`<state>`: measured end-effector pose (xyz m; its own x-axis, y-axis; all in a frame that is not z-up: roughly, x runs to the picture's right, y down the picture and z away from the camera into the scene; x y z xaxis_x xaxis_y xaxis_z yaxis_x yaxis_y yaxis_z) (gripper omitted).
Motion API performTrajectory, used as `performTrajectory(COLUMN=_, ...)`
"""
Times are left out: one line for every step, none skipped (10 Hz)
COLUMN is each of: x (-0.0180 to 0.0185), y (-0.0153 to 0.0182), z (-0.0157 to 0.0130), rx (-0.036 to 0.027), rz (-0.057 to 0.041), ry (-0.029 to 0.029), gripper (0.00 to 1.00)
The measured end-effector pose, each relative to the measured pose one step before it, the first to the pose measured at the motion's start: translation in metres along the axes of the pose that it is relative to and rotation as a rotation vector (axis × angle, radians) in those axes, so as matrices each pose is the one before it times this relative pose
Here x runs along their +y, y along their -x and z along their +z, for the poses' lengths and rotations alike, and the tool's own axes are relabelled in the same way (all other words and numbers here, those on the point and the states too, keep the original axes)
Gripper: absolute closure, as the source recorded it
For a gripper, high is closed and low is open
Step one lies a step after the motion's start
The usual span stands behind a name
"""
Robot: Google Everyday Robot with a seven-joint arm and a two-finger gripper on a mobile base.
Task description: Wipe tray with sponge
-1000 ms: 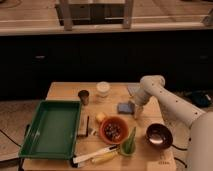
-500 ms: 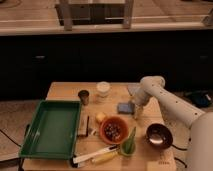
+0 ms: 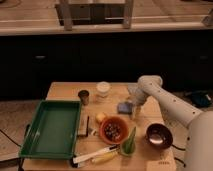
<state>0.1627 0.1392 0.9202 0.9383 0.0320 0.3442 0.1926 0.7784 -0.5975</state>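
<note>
Robot arm's end effector hangs low over the right-centre of the bench, just right of the blue sponge; whether it is open or closed cannot be told. A red bowl crowds the near side and a dark bowl sits toward the right edge. The green tray lies well apart, along the bench's left edge
</note>
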Motion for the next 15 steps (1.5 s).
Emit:
performTrajectory(x=-0.00002, y=0.0032, z=0.00201, rx=-0.0001, rz=-0.01258, ry=0.00812, gripper=0.22)
performTrajectory(x=0.00032, y=0.00188, z=0.00186, rx=0.00362, rz=-0.01059, ry=0.0061, gripper=0.27)
performTrajectory(x=0.00213, y=0.00067, z=0.00101, rx=0.00585, rz=-0.00596, ry=0.01097, gripper=0.42)
performTrajectory(x=-0.00062, y=-0.00153, z=-0.0014, rx=0.00269, rz=0.00157, ry=-0.00315, gripper=0.51)
performTrajectory(x=-0.00049, y=-0.00199, z=-0.00172, rx=0.00443, rz=0.00114, ry=-0.00383, gripper=0.59)
performTrajectory(x=0.0006, y=-0.00362, z=-0.00188, rx=0.00548, rz=0.00354, ry=-0.00376, gripper=0.73)
performTrajectory(x=-0.00041, y=-0.00047, z=-0.00061, rx=0.00034, rz=0.00164, ry=-0.00212, gripper=0.83)
performTrajectory(x=-0.00009, y=0.00042, z=-0.00048, rx=0.00098, rz=-0.00162, ry=0.00136, gripper=0.92)
performTrajectory(x=0.00035, y=0.00007, z=-0.00076, rx=0.0008, rz=-0.00108, ry=0.00237, gripper=0.99)
performTrajectory(x=0.00027, y=-0.00042, z=-0.00037, rx=0.0005, rz=0.00028, ry=0.00055, gripper=1.0)
performTrajectory(x=-0.00044, y=-0.0001, z=-0.00024, rx=0.00039, rz=-0.0004, ry=-0.00227, gripper=1.0)
performTrajectory(x=0.00089, y=-0.00305, z=-0.00282, rx=0.01457, rz=-0.00464, ry=-0.00047, gripper=1.0)
performTrajectory(x=0.00055, y=-0.00214, z=-0.01111, rx=0.01012, rz=-0.00219, ry=-0.00528, gripper=1.0)
performTrajectory(x=0.00023, y=0.0003, z=-0.0154, rx=0.0048, rz=-0.00448, ry=-0.005, gripper=1.0)
performTrajectory(x=-0.00084, y=0.00194, z=-0.01633, rx=0.00365, rz=-0.00626, ry=-0.00644, gripper=1.0)
